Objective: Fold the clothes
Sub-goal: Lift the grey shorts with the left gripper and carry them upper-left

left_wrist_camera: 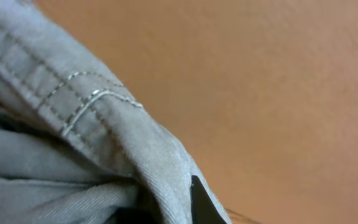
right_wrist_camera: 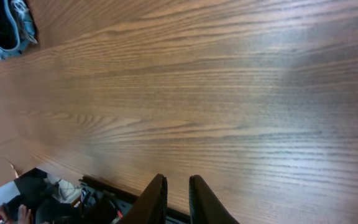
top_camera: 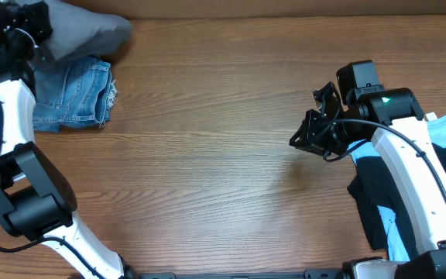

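Currently gripping the grey shorts (top_camera: 84,32) with the left gripper (top_camera: 23,35), jaws closed on a stitched seam fold. Held up in the air above the denim shorts (top_camera: 72,97), overlapping their far edge; cannot tell whether all of it is clear. Holding the right gripper (top_camera: 310,136) well to the right of the denim shorts, above bare surface (top_camera: 207,170), jaws a crack apart, nothing between.

Probably a carry-out-and-spread step. Drag the grey cloth onto open wood right of the denim shorts before releasing. Keep the pinch on the seam, not on loose cloth. Bring the right gripper across for a second corner, then pull flat. Watch for snagging the frayed denim.
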Action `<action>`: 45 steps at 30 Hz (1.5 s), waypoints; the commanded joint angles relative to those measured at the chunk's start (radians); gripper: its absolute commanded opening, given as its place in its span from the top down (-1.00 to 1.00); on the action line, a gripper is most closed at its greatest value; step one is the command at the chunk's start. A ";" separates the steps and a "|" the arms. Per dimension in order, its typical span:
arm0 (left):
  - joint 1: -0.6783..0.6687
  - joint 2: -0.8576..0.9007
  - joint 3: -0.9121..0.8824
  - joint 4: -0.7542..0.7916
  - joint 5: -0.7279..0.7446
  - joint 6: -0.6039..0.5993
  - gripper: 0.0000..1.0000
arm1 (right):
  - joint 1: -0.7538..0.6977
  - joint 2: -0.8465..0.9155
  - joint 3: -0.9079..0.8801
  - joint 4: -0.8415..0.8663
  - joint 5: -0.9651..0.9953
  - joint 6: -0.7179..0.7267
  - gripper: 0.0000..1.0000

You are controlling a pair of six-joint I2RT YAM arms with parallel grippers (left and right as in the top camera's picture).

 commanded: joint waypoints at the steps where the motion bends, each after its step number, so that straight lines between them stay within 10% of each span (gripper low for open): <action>1: 0.030 -0.011 0.036 0.075 0.013 -0.059 0.92 | -0.001 -0.003 0.013 0.000 -0.010 -0.002 0.69; 26: -0.006 0.115 0.120 0.259 0.000 -0.024 0.92 | 0.000 -0.003 0.012 -0.034 -0.010 -0.002 0.71; 45: -0.031 0.156 0.352 0.123 -0.040 0.148 0.92 | 0.001 -0.003 0.011 -0.027 -0.018 0.010 0.73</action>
